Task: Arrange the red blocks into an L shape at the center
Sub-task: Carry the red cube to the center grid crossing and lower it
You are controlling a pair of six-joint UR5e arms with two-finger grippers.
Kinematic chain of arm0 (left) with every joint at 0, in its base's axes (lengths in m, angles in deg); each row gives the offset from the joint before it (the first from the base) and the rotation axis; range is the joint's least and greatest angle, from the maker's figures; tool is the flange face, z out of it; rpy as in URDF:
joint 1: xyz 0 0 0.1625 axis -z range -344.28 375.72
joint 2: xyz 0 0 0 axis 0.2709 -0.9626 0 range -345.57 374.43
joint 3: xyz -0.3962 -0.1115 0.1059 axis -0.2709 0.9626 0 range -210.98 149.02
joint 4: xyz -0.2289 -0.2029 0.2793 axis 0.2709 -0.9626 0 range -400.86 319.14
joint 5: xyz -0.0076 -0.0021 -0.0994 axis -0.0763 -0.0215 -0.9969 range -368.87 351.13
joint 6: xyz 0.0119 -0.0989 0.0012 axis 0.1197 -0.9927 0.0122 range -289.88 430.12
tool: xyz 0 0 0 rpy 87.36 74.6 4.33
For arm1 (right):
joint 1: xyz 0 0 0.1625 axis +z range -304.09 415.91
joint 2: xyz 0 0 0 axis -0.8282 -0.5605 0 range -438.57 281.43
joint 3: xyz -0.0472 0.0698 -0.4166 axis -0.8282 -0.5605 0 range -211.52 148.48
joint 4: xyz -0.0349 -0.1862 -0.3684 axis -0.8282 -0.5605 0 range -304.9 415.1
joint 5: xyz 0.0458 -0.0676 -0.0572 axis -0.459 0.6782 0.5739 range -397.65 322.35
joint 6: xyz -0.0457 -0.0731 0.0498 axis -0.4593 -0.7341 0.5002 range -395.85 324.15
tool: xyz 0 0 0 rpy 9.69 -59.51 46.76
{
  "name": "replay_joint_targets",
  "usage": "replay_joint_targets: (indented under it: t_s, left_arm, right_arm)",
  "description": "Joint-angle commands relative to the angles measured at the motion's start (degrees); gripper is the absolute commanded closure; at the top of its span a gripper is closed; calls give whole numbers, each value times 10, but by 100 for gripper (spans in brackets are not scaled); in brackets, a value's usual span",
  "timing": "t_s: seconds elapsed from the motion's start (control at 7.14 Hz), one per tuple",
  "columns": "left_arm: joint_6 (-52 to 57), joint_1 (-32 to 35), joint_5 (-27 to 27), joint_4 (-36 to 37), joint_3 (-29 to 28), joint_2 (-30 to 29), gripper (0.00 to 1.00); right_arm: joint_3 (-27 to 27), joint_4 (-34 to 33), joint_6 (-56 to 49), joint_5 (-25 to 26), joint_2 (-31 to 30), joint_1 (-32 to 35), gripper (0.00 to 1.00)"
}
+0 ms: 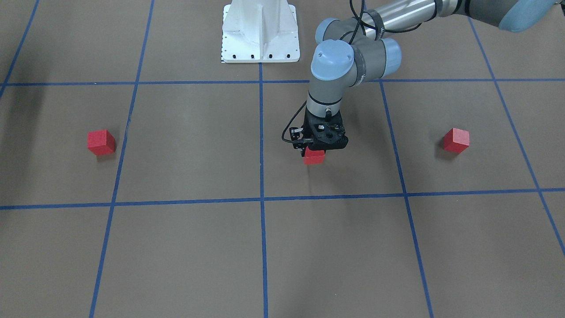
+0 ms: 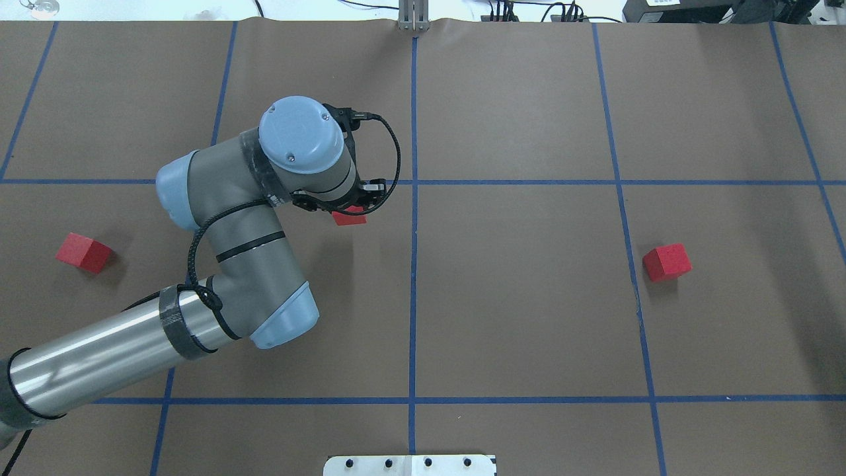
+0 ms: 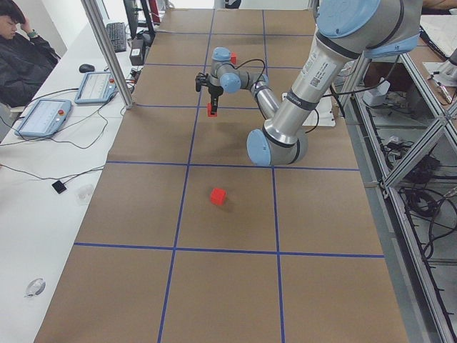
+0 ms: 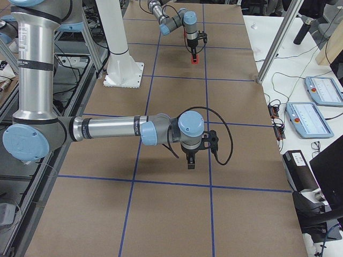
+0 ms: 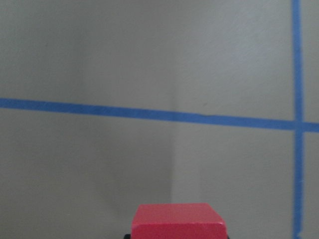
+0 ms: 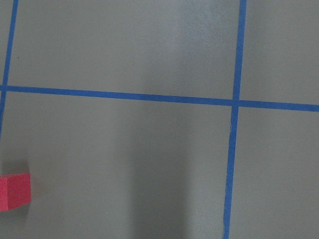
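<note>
My left gripper (image 1: pixel 314 151) is shut on a red block (image 1: pixel 314 157) just left of the table's centre line in the overhead view (image 2: pixel 349 217). The block fills the bottom of the left wrist view (image 5: pixel 177 222), close over the brown paper. A second red block (image 2: pixel 82 252) lies at the left. A third red block (image 2: pixel 667 262) lies at the right and shows at the edge of the right wrist view (image 6: pixel 14 191). My right gripper (image 4: pixel 189 163) shows only in the exterior right view, so I cannot tell whether it is open or shut.
The table is brown paper with a blue tape grid (image 2: pixel 412 264). The white robot base (image 1: pixel 260 33) stands at the robot's edge. An aluminium post (image 3: pixel 107 50), control pendants and a seated operator (image 3: pixel 21 43) are along the far side.
</note>
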Motion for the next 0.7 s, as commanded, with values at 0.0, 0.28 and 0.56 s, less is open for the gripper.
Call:
replay_joint_targets:
  t_s: [0.0, 0.28, 0.56]
  left_arm:
    - [-3, 5, 0, 6, -121, -113, 100]
    - [-1, 6, 1, -42, -195, -142, 100]
    - [1, 4, 1, -75, -228, -143, 100]
  right_arm:
    - [0, 0, -1, 0, 1, 0, 1]
    - [0, 0, 0, 0, 2, 0, 1]
    - [0, -2, 0, 0, 6, 0, 1]
